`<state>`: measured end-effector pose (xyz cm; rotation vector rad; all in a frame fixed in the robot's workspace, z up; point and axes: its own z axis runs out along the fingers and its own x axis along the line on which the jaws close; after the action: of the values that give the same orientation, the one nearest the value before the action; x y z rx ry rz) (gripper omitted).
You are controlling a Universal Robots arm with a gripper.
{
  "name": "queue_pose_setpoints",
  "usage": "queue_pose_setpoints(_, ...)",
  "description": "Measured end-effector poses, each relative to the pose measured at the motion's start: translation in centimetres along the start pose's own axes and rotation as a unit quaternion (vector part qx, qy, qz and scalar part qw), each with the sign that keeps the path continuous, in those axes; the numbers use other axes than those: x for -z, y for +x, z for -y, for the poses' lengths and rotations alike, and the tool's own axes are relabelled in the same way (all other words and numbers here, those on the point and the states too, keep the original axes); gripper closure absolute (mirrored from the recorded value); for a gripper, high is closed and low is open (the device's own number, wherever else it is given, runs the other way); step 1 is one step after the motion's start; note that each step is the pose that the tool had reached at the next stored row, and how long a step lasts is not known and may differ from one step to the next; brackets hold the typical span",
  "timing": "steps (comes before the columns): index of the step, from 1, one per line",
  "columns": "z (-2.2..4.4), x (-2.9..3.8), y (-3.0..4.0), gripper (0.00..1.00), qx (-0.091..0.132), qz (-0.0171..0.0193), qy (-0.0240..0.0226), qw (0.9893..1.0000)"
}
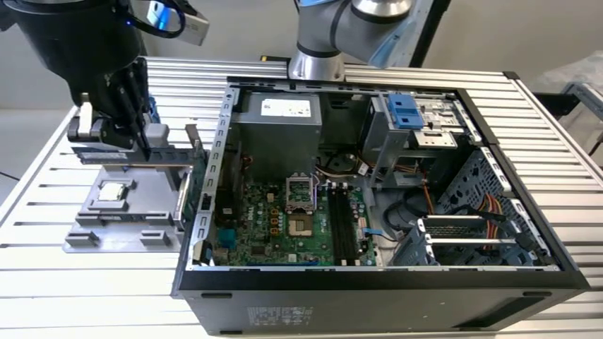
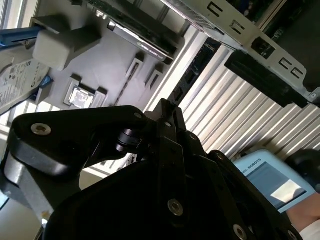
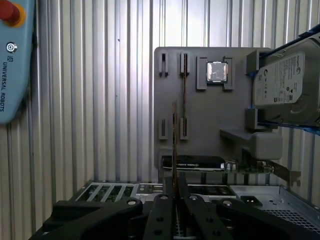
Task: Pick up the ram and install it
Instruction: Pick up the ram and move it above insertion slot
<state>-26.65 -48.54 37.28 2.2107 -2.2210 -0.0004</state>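
Here the ram (image 3: 174, 145) stands edge-on between the jaws of the gripper (image 3: 175, 194) in the first wrist view. It shows as a thin strip reaching out past the fingertips (image 3: 162, 212), which press on its two flat faces. The jaws are drawn in to a narrow slit, no wider than the stick. In the exterior view the gripper (image 1: 132, 138) hangs above the grey parts fixture (image 1: 90, 236), apart from the open computer case (image 1: 377, 282).

The fixture lies on the slatted aluminium worktop (image 1: 56, 296), toward its edge on the exterior view's left and just beside the case wall. Its square recess holds the processor chip (image 1: 113, 191). A hard drive (image 3: 285, 82) with a blue frame stands on edge in a bracket at one end. A graphics card (image 3: 192, 162) lies along the fixture's edge nearest the case. In the first wrist view the held ram lines up just beside the fixture's narrow slotted holders (image 3: 183, 62).

The case sits mid-worktop, toward the near edge, open on top. Inside lie the green motherboard (image 1: 254, 226) with long dark memory slots (image 1: 341, 226) and a processor socket (image 1: 299, 205). A grey power supply (image 1: 278, 123) sits at the far wall, and there is a drive cage (image 1: 405, 113) with blue tabs. A teach pendant (image 3: 12, 65) is held by a person beside the worktop
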Motion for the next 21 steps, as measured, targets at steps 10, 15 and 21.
queue_pose_setpoints(10, 1.55, 0.01, -0.01, 1.0, 0.0, 0.0, -0.0001, 1.0)
queue_pose_setpoints(15, 2.39, 0.01, -0.01, 1.0, 0.0, -0.0001, -0.0002, 1.0)
queue_pose_setpoints(21, 3.42, 0.02, -0.02, 1.0, 0.0, -0.0001, -0.0004, 1.0)
